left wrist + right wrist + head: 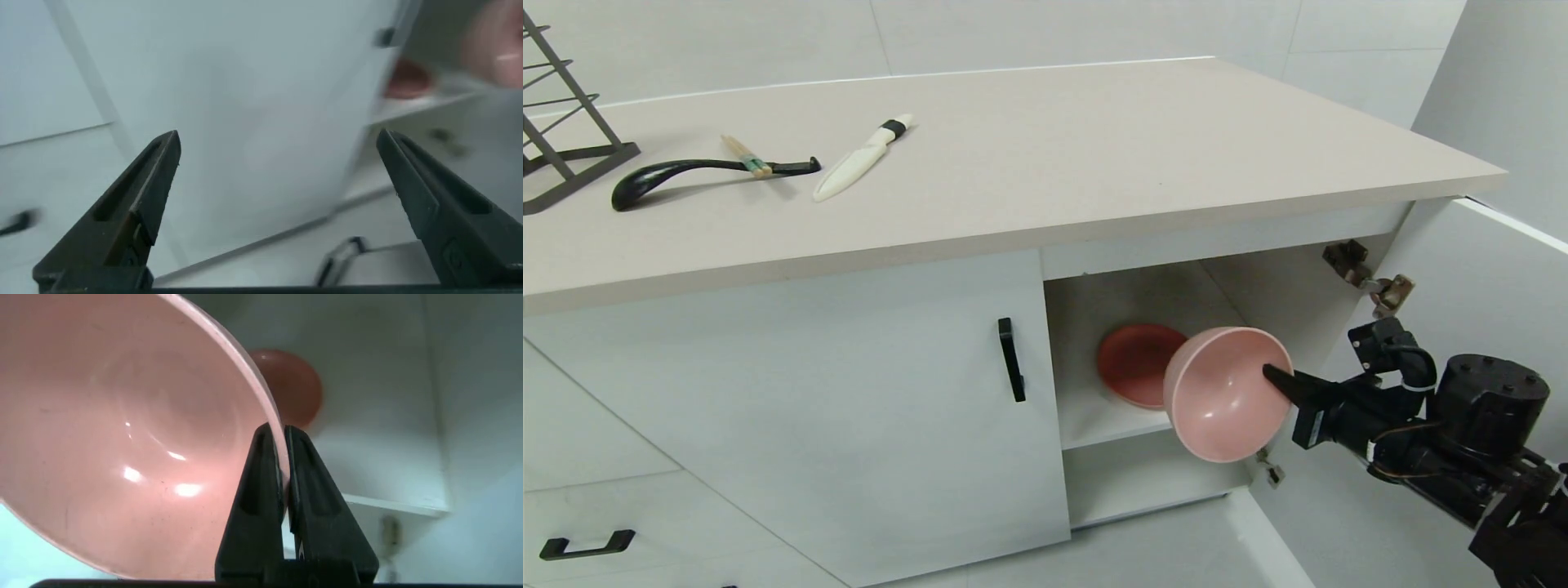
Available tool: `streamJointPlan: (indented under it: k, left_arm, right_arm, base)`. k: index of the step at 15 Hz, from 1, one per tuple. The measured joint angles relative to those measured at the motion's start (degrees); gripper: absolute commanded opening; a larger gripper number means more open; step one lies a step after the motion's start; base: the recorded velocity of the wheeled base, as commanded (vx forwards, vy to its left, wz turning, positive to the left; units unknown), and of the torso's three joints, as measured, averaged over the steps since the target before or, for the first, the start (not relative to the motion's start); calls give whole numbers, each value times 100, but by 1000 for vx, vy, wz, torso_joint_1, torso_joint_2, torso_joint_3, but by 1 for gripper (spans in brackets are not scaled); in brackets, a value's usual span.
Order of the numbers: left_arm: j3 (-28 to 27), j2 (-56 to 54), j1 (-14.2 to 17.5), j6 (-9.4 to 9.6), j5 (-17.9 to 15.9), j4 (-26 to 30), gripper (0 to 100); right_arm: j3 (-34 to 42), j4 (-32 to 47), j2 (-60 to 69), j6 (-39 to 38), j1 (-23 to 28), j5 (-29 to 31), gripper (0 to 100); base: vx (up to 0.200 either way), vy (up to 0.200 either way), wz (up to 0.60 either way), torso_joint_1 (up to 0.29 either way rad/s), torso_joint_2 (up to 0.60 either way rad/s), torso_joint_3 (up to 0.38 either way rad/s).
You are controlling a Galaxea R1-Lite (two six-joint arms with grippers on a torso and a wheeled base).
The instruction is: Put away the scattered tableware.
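**Pink bowl** (1225, 396): held off the ground at the mouth of the open cabinet compartment. It is tipped on its side, with the hollow facing outward. It sits just in front of the red dish, and no contact between the two can be made out.

**Right pincer** (1278, 377): clamped on the pink bowl's rim, one finger inside the hollow and one against the outer wall. In the right wrist view the fingers (265, 469) pinch the thin rim between them.

**Left pincer** (278, 143): fingers wide apart with nothing between them, facing the closed door (849, 408) of the cabinet.

**Red dish** (1135, 363): on the upper shelf (1094, 429) inside the cabinet, toward the front. Whether it is a plate or a shallow bowl cannot be told.

**Black ladle** (686, 175): lying flat on the tabletop (1054, 163), at its left end.

**Chopsticks** (747, 157): a pair resting across the ladle's handle.

**White knife** (862, 158): sheathed, with a dark band near the handle, lying on the tabletop just beside the ladle's handle end and not touching it.

**Wire rack** (564, 122): dark, standing at the far left of the tabletop, near the ladle's scoop.

**Open door** (1486, 269): swung out on the right, with its hinge (1368, 278) exposed.

**Door handle** (1010, 359): black, vertical, on the closed door's edge next to the open compartment.
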State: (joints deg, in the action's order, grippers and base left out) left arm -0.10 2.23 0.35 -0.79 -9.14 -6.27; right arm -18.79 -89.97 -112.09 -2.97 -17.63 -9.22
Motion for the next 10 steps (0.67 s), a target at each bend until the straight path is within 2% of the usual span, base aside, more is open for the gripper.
streamJointPlan:
  k: [1, 2, 3, 6, 8, 10]
  left_arm:
    - [0, -78, 6, 254, 571, 184, 100]
    - [-6, -130, 9, 530, 866, 293, 100]
    - [-17, -168, 13, 605, 969, 340, 100]
    - [-32, -210, 11, 664, 1300, 345, 100]
    - [-32, -216, 17, 667, 1379, 354, 100]
    - [-32, -196, 16, 522, 1442, 358, 100]
  right_arm:
    - [-137, 2, -128, -191, -34, 0, 0]
    - [-232, 5, -240, -257, -61, 0, 0]
    - [-347, -5, -384, -296, -69, 2, 0]
    - [-688, 5, -751, -325, -83, 7, 0]
    - [-1002, 5, -861, -315, -76, 13, 0]
    - [-1313, -2, -955, -304, -78, 18, 0]
  base:
    - [0, 0, 0, 0, 0, 0]
    - [0, 0, 0, 0, 0, 0]
    - [0, 0, 0, 0, 0, 0]
    - [0, 0, 0, 0, 0, 0]
    - [0, 0, 0, 0, 0, 0]
    - [0, 0, 0, 0, 0, 0]
